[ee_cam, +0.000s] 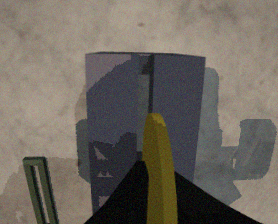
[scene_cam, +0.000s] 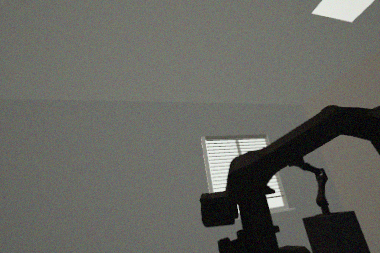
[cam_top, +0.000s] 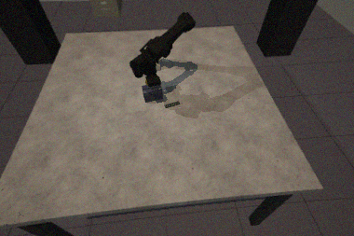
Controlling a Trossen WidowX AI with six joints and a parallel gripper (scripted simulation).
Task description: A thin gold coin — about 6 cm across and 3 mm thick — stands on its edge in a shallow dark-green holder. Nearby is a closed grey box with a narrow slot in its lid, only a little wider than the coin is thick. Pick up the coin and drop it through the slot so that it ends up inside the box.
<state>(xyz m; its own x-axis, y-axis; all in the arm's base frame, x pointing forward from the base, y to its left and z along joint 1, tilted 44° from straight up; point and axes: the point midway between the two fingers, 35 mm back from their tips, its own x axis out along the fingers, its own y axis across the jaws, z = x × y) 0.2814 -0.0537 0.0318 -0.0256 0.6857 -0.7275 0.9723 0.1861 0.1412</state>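
Observation:
The gold coin (ee_cam: 161, 170) is seen edge-on in the wrist view, held upright between the fingers of my gripper (ee_cam: 147, 169) (cam_top: 153, 84), which is shut on it. The grey box (ee_cam: 177, 90) (cam_top: 153, 95) lies below the gripper. Its slot (ee_cam: 151, 92) shows as a pale grey band with a dark line along its right edge; the coin's tip overlaps that edge and leans slightly right of it. The slot also shows to the left of the coin, down to the fingers. I cannot tell the coin's height above the lid. The dark-green holder (ee_cam: 35, 161) (cam_top: 172, 104) is empty, beside the box.
The pale mottled table (cam_top: 140, 165) bears the box and the holder. The arm (cam_top: 163, 46) (scene_cam: 300, 139) reaches over from the back, and its shadows fall across the lid and around the box. The exterior view shows mostly wall, ceiling lights and a window (scene_cam: 220, 159).

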